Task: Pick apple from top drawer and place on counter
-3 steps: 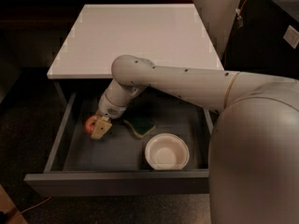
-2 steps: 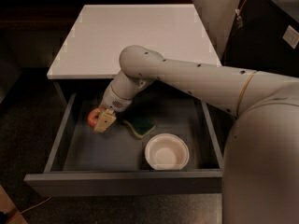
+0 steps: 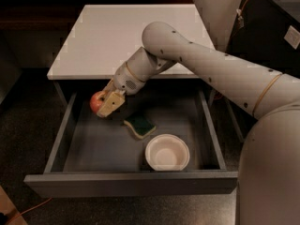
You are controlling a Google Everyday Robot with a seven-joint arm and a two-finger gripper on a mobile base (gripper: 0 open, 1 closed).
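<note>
The red apple [image 3: 97,102] is held in my gripper [image 3: 105,105], whose fingers are shut on it. The apple hangs above the left rear part of the open top drawer [image 3: 70,135], lifted off its grey floor. The white counter [image 3: 117,36] lies just behind and above the gripper. My white arm reaches in from the right, across the counter's front edge.
A green-and-yellow sponge [image 3: 140,125] lies in the middle of the drawer. A white bowl [image 3: 167,153] sits near the drawer's front. The drawer front [image 3: 131,184] juts toward the camera. Dark floor lies to the left, dark furniture at the back right.
The gripper has risen with the apple from the drawer floor toward the counter's front edge. The arm has swung upward. Sponge and bowl have not moved.
</note>
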